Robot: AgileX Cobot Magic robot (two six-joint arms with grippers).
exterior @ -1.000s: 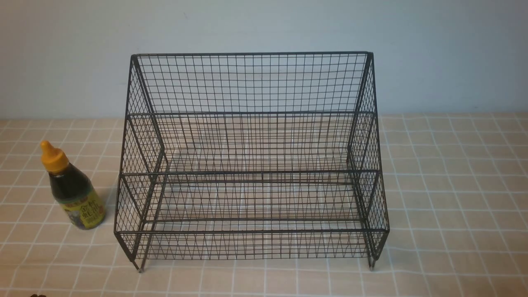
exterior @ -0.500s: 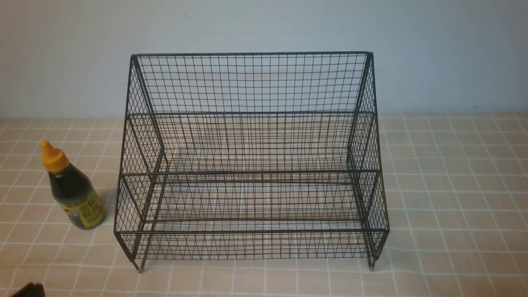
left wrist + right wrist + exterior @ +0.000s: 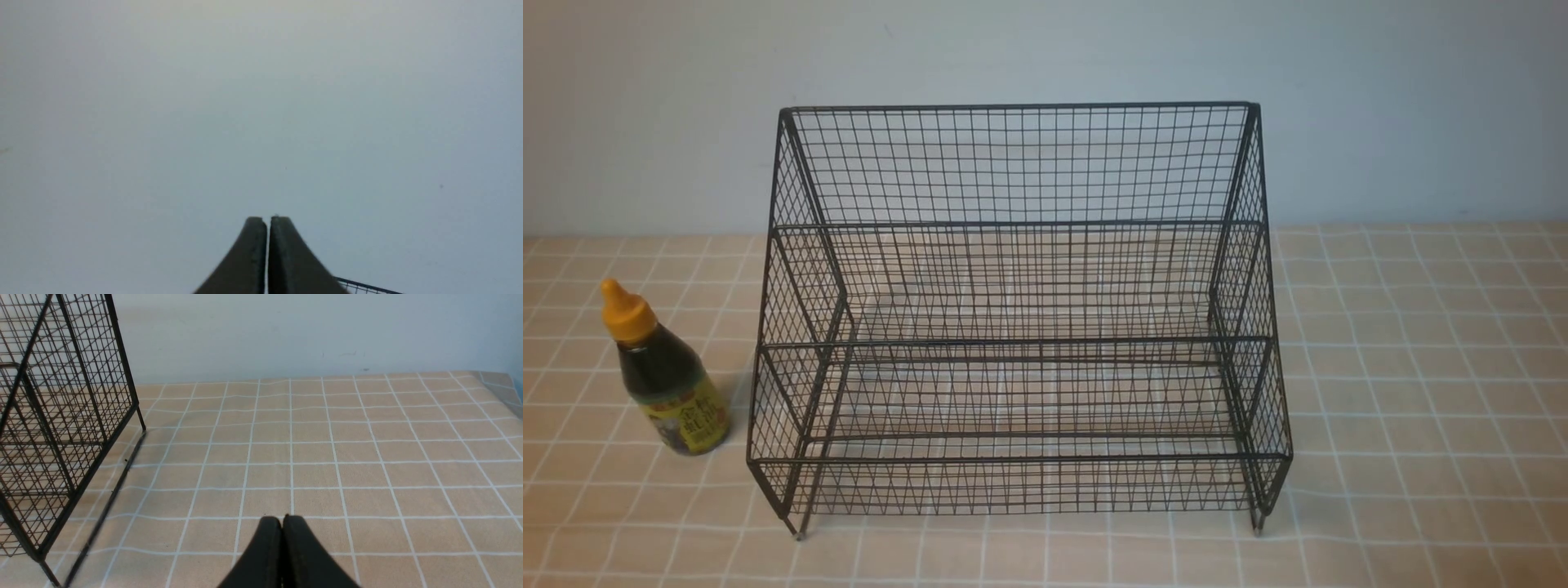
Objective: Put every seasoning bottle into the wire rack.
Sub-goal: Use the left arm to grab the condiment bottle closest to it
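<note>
Seasoning bottle [image 3: 663,371] upright beside wire rack [image 3: 1021,318]

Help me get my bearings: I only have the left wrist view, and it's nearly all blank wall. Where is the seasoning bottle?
Observer: The seasoning bottle stands upright on the checked tablecloth, just left of the wire rack, outside it and not touching it.
Operator: Anything in the rack yet?
Observer: No, the front view shows all its tiers bare.
Operator: And the right arm?
Observer: The right gripper has its fingers shut on nothing, over bare cloth off the rack's right side.
</note>
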